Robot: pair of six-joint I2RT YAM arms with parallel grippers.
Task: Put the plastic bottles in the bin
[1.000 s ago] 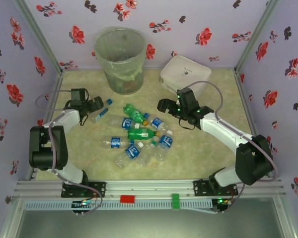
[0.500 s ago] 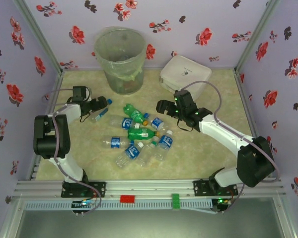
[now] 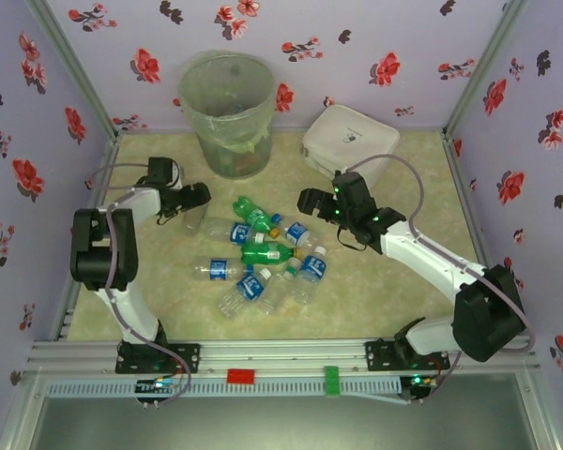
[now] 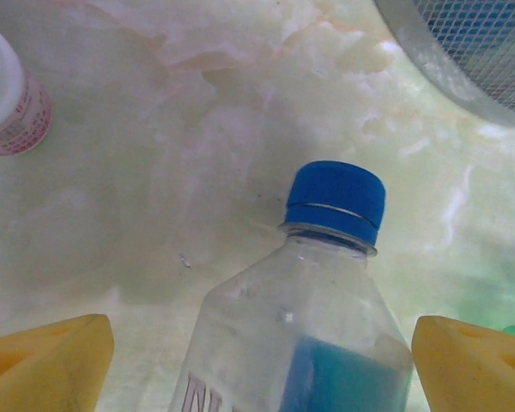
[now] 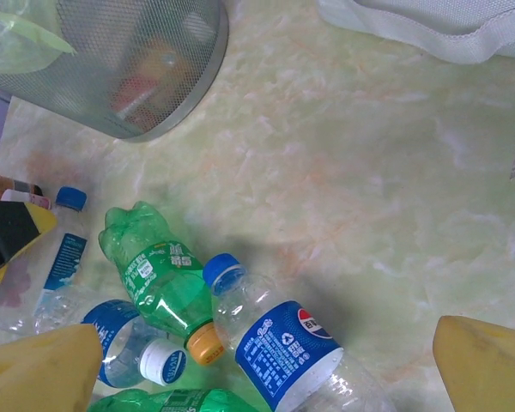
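1. Bottles lie loose on the table [image 3: 394, 281], and neither gripper holds one. From overhead I count nine plastic bottles [image 3: 310, 265]: seven clear with blue labels and two green bottles [image 3: 265, 252]. The heap overlaps, so I may be one off.
2. One blue-capped bottle [image 4: 300, 343] lies on its side apart from the heap, out to the left and near the foot of the bin [image 3: 206, 122].
3. The change is on that side. Over the last second the left arm has swung in, and the left gripper [image 3: 200, 200] now straddles that lone bottle. Its yellow fingers [image 4: 47, 356] stand on either side of the bottle's shoulder. They are wide apart but beginning to draw in, and as far as I can see nothing is pinched yet.
4. I judge this to be the start of a pick. Once the grip closes, the bottle needs lifting over the tall rim.
5. The right gripper [image 3: 310, 202] has barely shifted. It hovers over the far edge of the heap with its jaws at their widest and empty, above a Pepsi-labelled bottle [image 5: 283, 343].
6. There is one bin, at the back of the table, with one white box [image 3: 349, 141] to its right. Coloured shapes show through the bin wall, but I cannot count them.
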